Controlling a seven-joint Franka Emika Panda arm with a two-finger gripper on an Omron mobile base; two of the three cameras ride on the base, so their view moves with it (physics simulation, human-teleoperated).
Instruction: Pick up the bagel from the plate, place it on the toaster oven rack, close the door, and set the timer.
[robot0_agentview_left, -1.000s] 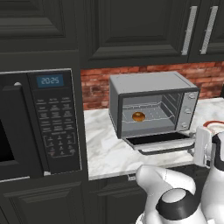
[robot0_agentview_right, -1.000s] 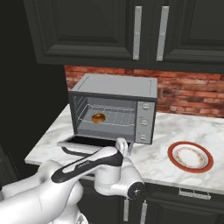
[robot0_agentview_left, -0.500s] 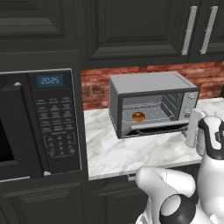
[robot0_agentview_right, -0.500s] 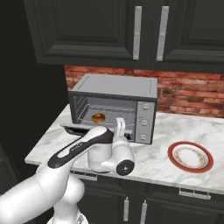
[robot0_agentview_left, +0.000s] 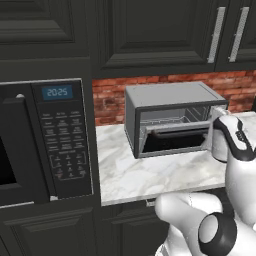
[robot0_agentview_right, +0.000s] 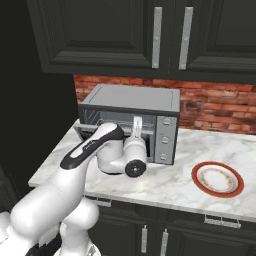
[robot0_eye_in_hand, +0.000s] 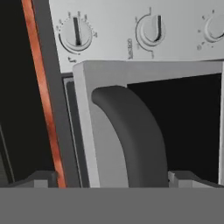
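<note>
Door half raised, its handle straight ahead of the gripper (robot0_eye_in_hand: 112, 177).

The door (robot0_agentview_left: 172, 141) of the toaster oven (robot0_agentview_right: 131, 122) is tilted partway up; its dark bar handle (robot0_eye_in_hand: 131, 140) is seen between the two fingertips, running away from the hand. Whether it is pinched cannot be told. The bagel is hidden, probably inside; the plate (robot0_agentview_right: 218, 179) lies bare, well aside.

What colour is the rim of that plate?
Red-orange around a white plate, clearest in the right base view.

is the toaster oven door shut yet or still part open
Part open: the door tilts out from the toaster oven, leaving a gap at its top edge, with its handle between the gripper tips.
</note>
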